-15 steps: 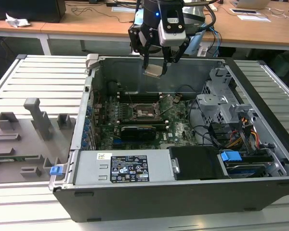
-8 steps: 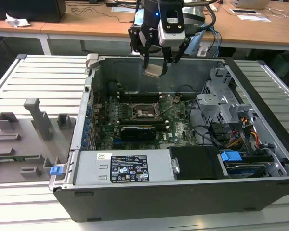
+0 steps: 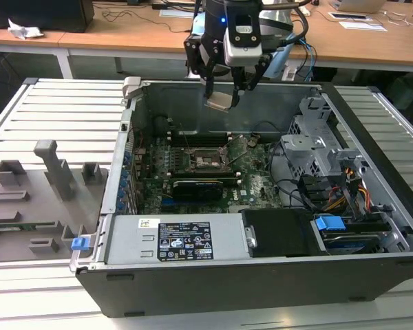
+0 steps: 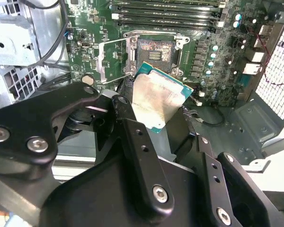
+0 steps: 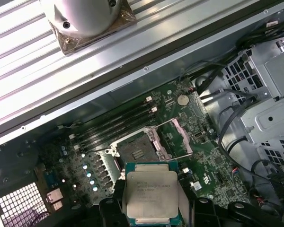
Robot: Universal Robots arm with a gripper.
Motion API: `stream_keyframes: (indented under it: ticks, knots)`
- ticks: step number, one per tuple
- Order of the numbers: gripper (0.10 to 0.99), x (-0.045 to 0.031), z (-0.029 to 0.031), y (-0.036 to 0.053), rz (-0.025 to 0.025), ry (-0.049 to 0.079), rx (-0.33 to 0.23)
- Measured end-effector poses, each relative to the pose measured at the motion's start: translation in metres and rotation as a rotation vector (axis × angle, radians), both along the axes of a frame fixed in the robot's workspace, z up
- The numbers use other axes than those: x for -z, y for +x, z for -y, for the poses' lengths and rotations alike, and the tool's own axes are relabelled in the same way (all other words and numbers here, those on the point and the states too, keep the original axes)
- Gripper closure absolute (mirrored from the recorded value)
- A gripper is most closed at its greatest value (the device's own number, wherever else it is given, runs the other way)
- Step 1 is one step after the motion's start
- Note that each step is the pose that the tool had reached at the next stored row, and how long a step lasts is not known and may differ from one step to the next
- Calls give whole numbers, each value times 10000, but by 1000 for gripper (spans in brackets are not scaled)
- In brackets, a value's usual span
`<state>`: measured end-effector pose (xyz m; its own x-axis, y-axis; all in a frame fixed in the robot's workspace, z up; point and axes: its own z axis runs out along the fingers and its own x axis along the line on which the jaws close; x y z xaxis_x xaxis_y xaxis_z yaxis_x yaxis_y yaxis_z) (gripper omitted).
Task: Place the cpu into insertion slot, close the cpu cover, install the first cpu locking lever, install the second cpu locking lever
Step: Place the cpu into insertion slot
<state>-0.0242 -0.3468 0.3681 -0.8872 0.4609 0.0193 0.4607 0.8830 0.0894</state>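
The gripper (image 3: 222,96) is pinching the cpu (image 3: 218,103) between its fingers and is hanging above the open computer case (image 3: 227,282), near its back wall in the exterior view. The chip is sitting tilted in the grip, its silvery face showing in both wrist views. Below it, the insertion slot (image 4: 155,52) is lying bare on the green board (image 4: 85,28), and the cpu cover (image 4: 101,61) is standing swung open just beside it.
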Motion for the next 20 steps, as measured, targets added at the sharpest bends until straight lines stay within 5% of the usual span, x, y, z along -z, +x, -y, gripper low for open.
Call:
stream_keyframes:
  ticks: [20]
  knots:
    - [561,7,0,0,0,0,1965]
